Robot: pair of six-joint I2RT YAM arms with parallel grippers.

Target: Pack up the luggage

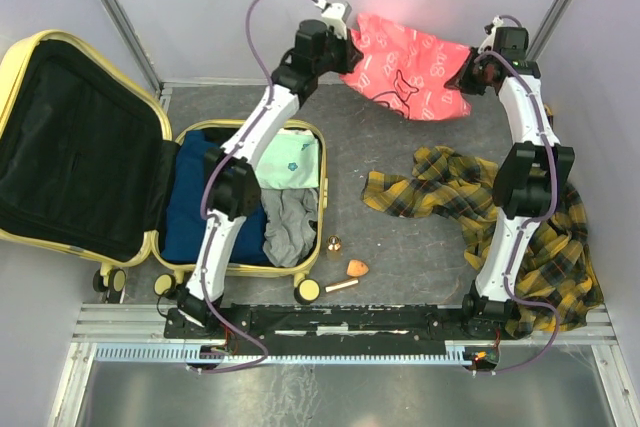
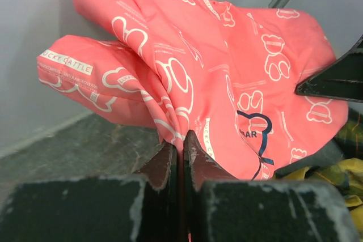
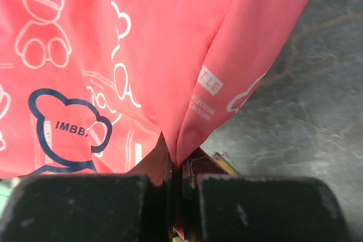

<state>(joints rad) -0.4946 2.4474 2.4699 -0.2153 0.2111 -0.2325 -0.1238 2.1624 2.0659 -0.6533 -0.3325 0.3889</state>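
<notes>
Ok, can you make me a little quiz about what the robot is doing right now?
1. Fill in: the luggage lid is ____.
2. True or false: the left fingers and the right fingers both pinch the pink bear-print cloth.
3. Where is the yellow plaid shirt? A) inside the luggage B) on the table C) in the fingers
Key: 1 open; 2 true; 3 B.
</notes>
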